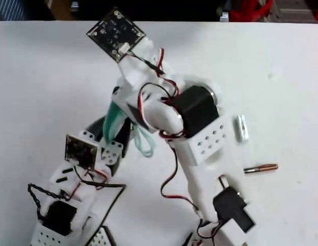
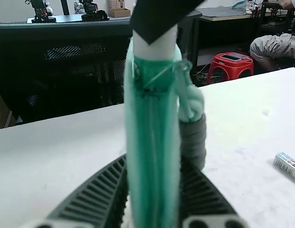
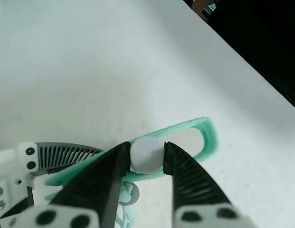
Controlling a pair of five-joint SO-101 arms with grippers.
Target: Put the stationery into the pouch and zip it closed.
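Observation:
The green mesh pouch (image 2: pixel 152 142) stands on edge, pinched between the ribbed fingers of my left gripper (image 2: pixel 152 199). Its mouth (image 3: pixel 206 135) gapes open towards the right wrist camera. My right gripper (image 3: pixel 146 146) is shut on a white cylindrical piece of stationery (image 3: pixel 146 159), held end-on right at the pouch mouth. In the left wrist view that white piece (image 2: pixel 157 45) touches the top of the pouch. From the high view the pouch (image 1: pixel 113 119) lies mid-table, partly hidden under the right arm (image 1: pixel 199 138).
A small silvery item (image 1: pixel 241 127) lies on the table right of the right arm; it is also in the left wrist view (image 2: pixel 289 166). A brown pen-like stick (image 1: pixel 261 168) lies nearer the front right. The table's far edge (image 1: pixel 199 21) runs behind.

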